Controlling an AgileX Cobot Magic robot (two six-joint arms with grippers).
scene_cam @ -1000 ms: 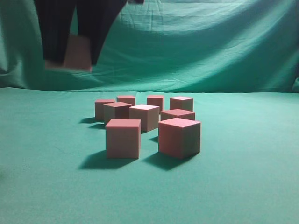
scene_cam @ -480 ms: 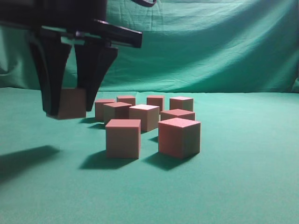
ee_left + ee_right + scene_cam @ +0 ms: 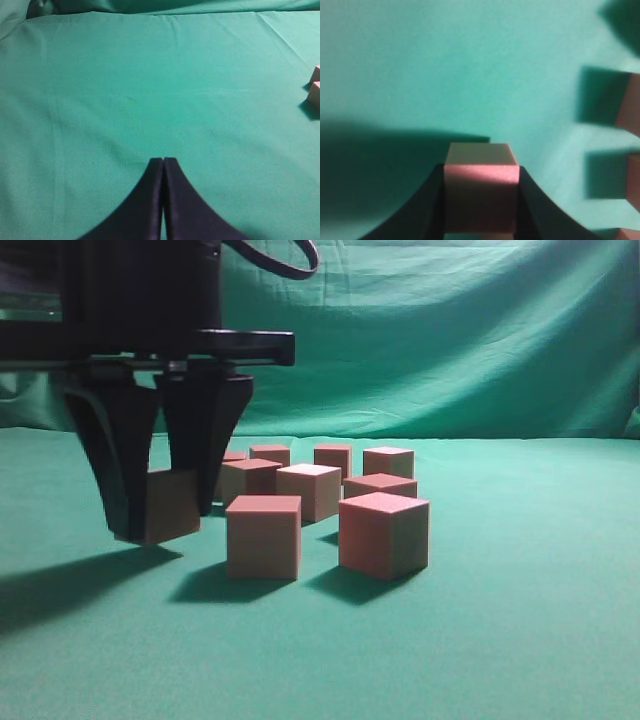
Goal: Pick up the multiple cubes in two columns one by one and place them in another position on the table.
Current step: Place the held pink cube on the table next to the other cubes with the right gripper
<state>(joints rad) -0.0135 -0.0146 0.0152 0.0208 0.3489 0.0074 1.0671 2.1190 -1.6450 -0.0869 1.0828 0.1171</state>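
Observation:
My right gripper (image 3: 165, 522) hangs at the left of the exterior view, shut on one cube (image 3: 172, 506) that sits low over the table (image 3: 500, 640); I cannot tell whether it touches the cloth. The right wrist view shows this cube (image 3: 481, 195) clamped between the two dark fingers of that gripper (image 3: 481, 212). Several more cubes stand in a cluster to its right, the two nearest being a front-left cube (image 3: 263, 536) and a front-right cube (image 3: 384, 533). My left gripper (image 3: 163, 161) is shut and empty above bare cloth.
A wrinkled green curtain (image 3: 450, 340) closes off the back. Two cubes (image 3: 315, 90) peek in at the right edge of the left wrist view. Bare cloth lies to the left of the held cube and in front of the cluster.
The right gripper has come down with the cube from the top of the view to just over the table, left of the cluster. Its shadow has closed in under it.

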